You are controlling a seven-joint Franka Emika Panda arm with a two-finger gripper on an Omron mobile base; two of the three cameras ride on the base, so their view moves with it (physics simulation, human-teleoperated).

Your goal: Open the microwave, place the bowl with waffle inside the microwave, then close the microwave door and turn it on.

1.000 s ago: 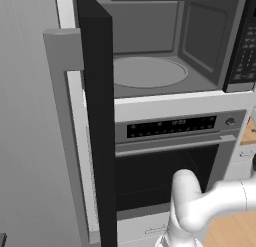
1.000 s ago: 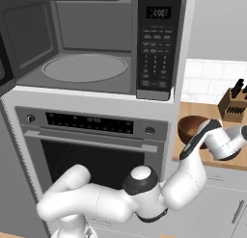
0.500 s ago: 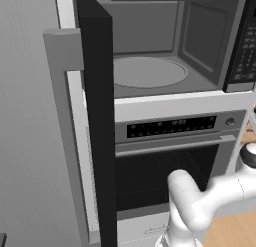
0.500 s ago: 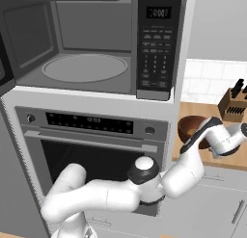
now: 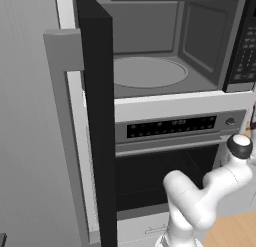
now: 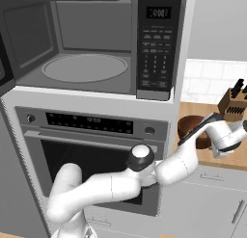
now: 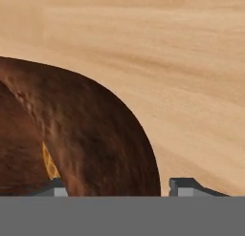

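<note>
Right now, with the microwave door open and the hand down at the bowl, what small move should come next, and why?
Probably finish closing the gripper on the bowl wall, then lift. In the hand view the two fingertips straddle the wall, one inside near the waffle, one outside over the counter. The microwave cavity already stands open with its turntable bare.

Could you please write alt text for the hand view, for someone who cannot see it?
A dark reddish-brown wooden bowl sits on a pale wooden counter, its wall between the pincer's two fingertips. A sliver of golden waffle shows inside the bowl.
</note>
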